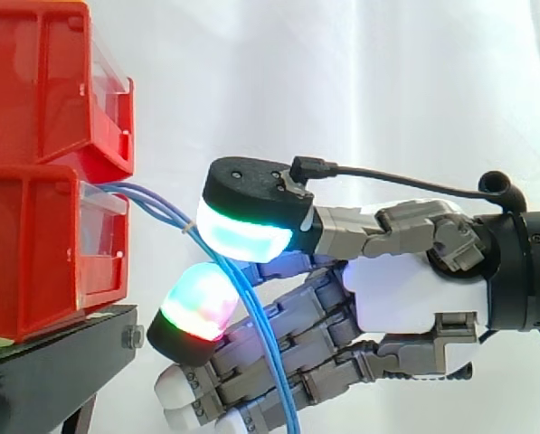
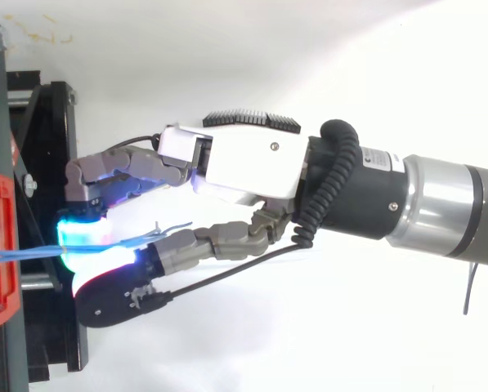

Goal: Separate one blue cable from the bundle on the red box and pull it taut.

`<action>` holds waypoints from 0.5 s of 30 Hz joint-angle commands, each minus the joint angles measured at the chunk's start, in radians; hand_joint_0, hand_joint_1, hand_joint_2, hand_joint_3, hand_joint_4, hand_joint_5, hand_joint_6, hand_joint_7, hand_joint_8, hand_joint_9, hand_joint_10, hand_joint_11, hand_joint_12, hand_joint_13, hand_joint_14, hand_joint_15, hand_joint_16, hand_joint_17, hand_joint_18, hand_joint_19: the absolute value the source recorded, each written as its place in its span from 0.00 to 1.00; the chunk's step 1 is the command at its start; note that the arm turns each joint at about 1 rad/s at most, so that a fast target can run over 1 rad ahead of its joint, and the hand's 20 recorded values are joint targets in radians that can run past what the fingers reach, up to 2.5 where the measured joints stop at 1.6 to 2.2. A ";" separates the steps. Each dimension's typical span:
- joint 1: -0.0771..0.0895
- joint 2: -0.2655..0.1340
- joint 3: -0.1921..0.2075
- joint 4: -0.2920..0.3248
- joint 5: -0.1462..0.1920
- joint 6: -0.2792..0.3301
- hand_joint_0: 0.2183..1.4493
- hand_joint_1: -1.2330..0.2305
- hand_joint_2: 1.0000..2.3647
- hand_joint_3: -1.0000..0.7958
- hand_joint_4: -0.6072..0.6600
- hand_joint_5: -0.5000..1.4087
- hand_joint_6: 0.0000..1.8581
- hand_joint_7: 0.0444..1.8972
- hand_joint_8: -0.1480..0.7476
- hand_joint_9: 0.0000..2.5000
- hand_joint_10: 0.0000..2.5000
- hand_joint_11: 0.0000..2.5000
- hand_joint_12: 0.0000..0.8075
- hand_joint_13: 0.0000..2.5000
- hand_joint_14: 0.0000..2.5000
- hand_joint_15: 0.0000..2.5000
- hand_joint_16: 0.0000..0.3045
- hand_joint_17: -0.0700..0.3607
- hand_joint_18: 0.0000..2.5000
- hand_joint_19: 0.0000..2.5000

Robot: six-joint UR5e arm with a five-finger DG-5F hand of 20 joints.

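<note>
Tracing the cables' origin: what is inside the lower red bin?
Blue cables emerge over the front edge of the lower red bin; its wall hides the interior and the cables' ends.

Stacked bins [image 1: 48,86] sit on a stand [image 1: 57,362] at left; cables [image 1: 251,303] drop from the lower bin [image 1: 43,258] across the hand [image 1: 414,289] to its right.

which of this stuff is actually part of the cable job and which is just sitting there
Part of the job: blue cables; the lower red bin they come out of; the hand, pinching them.

Just there: upper red bin; black stand; white curtain.
</note>
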 commanded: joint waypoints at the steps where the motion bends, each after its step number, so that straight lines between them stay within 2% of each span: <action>1: -0.001 0.000 0.002 -0.002 -0.002 0.002 0.24 0.52 0.00 0.28 0.65 0.22 0.27 0.70 0.53 0.26 0.00 0.09 0.50 0.19 0.00 0.06 0.18 0.45 0.19 0.11; 4: -0.002 0.000 0.008 -0.002 -0.003 0.002 0.25 0.59 0.00 0.28 0.65 0.23 0.27 0.70 0.53 0.27 0.00 0.08 0.50 0.19 0.00 0.07 0.18 0.44 0.18 0.11; 8: -0.007 0.000 0.012 -0.017 -0.005 0.002 0.25 0.60 0.00 0.28 0.66 0.23 0.27 0.69 0.53 0.27 0.00 0.09 0.50 0.19 0.00 0.06 0.18 0.44 0.18 0.12; 15: -0.015 0.000 0.014 -0.023 -0.006 0.003 0.29 0.49 0.01 0.36 0.63 0.23 0.27 0.70 0.53 0.28 0.00 0.09 0.48 0.20 0.00 0.07 0.17 0.43 0.18 0.12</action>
